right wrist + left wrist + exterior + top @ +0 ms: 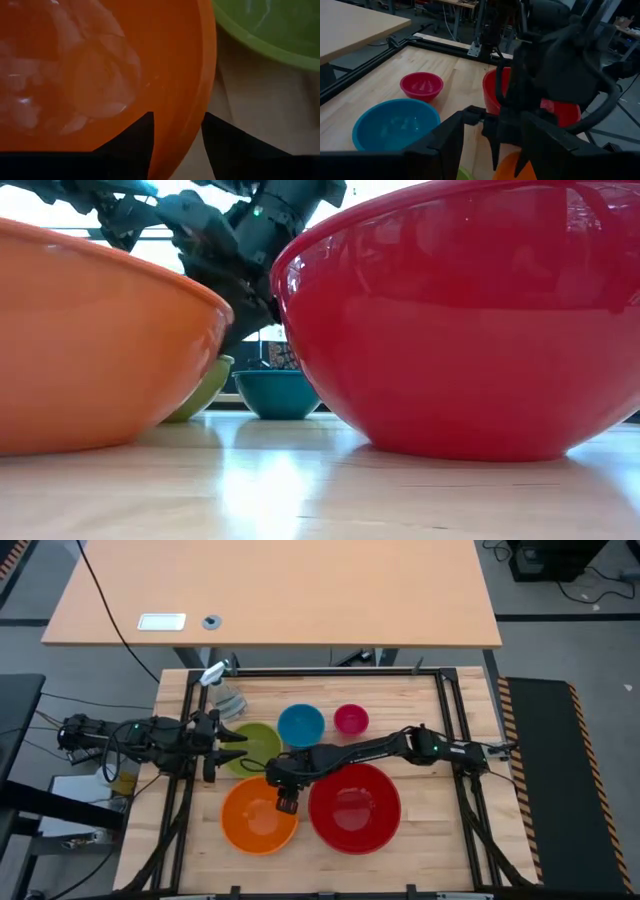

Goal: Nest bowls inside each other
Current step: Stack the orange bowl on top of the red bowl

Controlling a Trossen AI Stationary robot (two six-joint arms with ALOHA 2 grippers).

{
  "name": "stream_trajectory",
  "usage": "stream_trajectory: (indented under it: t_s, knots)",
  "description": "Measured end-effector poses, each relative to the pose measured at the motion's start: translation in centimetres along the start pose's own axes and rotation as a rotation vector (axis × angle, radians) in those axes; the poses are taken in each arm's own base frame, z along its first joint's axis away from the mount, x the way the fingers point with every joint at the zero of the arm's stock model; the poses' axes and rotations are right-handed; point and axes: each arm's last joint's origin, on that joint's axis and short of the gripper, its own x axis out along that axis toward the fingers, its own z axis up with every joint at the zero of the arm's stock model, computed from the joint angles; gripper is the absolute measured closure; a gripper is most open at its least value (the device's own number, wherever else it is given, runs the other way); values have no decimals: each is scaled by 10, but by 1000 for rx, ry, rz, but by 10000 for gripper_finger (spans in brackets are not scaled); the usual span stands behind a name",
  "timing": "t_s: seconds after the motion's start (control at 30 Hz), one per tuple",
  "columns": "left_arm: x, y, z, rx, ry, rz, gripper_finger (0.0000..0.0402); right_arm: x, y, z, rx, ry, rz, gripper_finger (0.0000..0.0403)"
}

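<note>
From above, five bowls sit on the wooden worktop [420, 840]: orange bowl [259, 817] and red bowl [354, 806] toward the front edge, green bowl [255, 745], blue bowl [301, 725] and pink bowl [351, 719] behind them. None is nested. A clear spray bottle [224, 690] stands near the back left corner. The right gripper [288, 803] hangs over the orange bowl's rim on the side facing the red bowl; the left gripper [240, 745] waits at the green bowl's left side, fingers half open.

At table height, orange [100, 340] and red [460, 320] fill the foreground, green [205, 390] and blue [277, 392] showing between them.

Left wrist view: blue [395, 124], pink [421, 86], red [495, 90], and the right arm close ahead.

Right wrist view: the fingers [135, 137] straddle the orange rim [200, 75], parted, one inside and one outside; whether they pinch it cannot be told. No legible writing anywhere.
</note>
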Motion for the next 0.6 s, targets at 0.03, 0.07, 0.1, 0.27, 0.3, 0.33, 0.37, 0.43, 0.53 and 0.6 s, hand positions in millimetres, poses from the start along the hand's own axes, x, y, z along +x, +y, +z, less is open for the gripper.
stream_trajectory:
  t_s: [0.03, 0.07, 0.1, 0.27, 0.3, 0.33, 0.37, 0.43, 0.53, 0.6]
  knots:
    - [0, 0, 0, 0, 0, 0, 203, -1, 0, 0, 0, -6, -5, 241]
    - [0, 0, 0, 2, 0, 0, 203, -2, 0, 2, 0, -21, -14, 248]
    - [0, 0, 0, 6, 0, 0, 203, -4, 0, 3, 0, -33, -24, 256]
    - [0, 0, 0, 7, -1, 0, 203, -4, 0, 4, 1, -46, -28, 323]
    - [0, 0, 0, 8, -1, -1, 203, -4, 0, 4, 1, -49, -28, 340]
    - [0, 0, 0, 8, -2, -1, 203, -4, 1, 5, 0, -54, -26, 358]
    - [0, 0, 0, 9, -4, -2, 203, -4, 0, 5, -10, -55, -17, 373]
    - [0, 0, 1, 26, -11, -4, 203, -5, -1, 6, -8, -55, -6, 378]
    - [0, -1, 3, 45, -33, -9, 203, -7, -2, 10, -5, -77, 10, 376]
    - [-1, -1, 4, 51, -45, -12, 203, -9, -4, 12, -2, -92, 12, 373]
